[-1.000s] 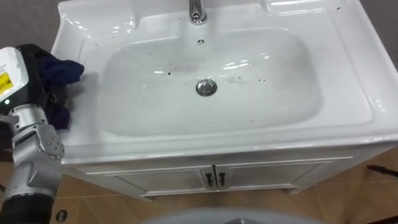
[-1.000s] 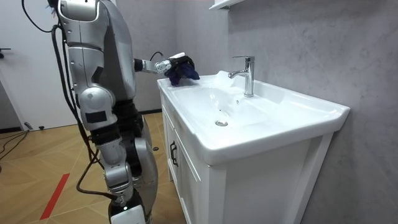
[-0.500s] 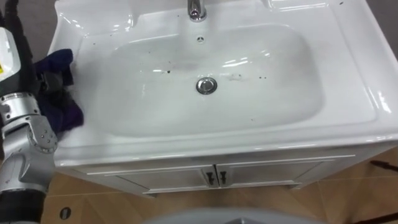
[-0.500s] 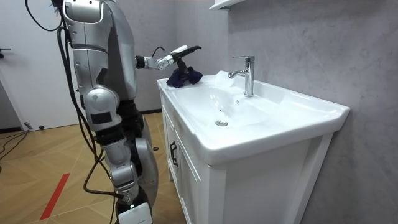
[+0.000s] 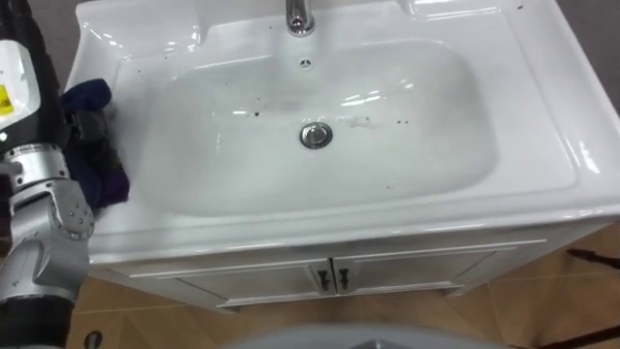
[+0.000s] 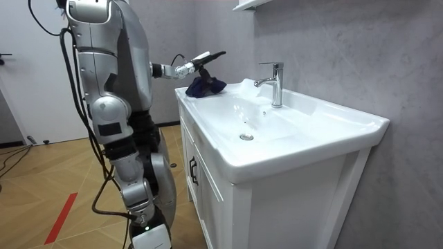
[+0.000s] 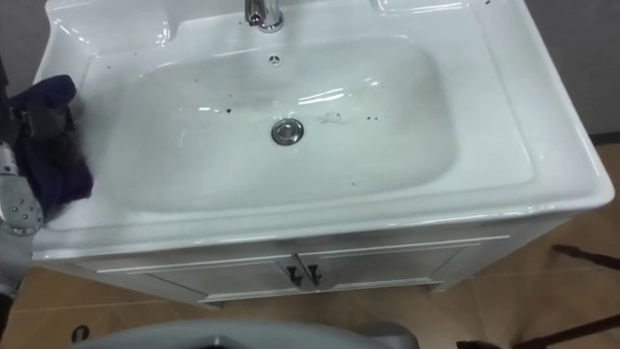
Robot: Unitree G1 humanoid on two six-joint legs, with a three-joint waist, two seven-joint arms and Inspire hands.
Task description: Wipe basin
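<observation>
The white basin [image 5: 542, 126] has dark specks scattered over its bowl around the drain [image 5: 315, 135]. A dark blue cloth [image 5: 105, 179] lies bunched on the basin's left rim, by the left edge; in the room view the cloth [image 6: 205, 86] rests at the far corner. My left hand [image 5: 41, 97] hovers just above it with straight fingers, open and holding nothing. In the room view the left hand [image 6: 205, 57] reaches its thumb down to the cloth, fingers pointing toward the wall.
A chrome faucet [image 5: 298, 15] stands at the back middle of the basin. Below the front rim are white cabinet doors [image 5: 329, 276] with small dark handles. I stand in front of the basin on a wooden floor [image 6: 41, 180].
My left hand has opened, let go of the cloth and risen a little. The cloth now lies on the left rim. The eye view has shifted slightly.
</observation>
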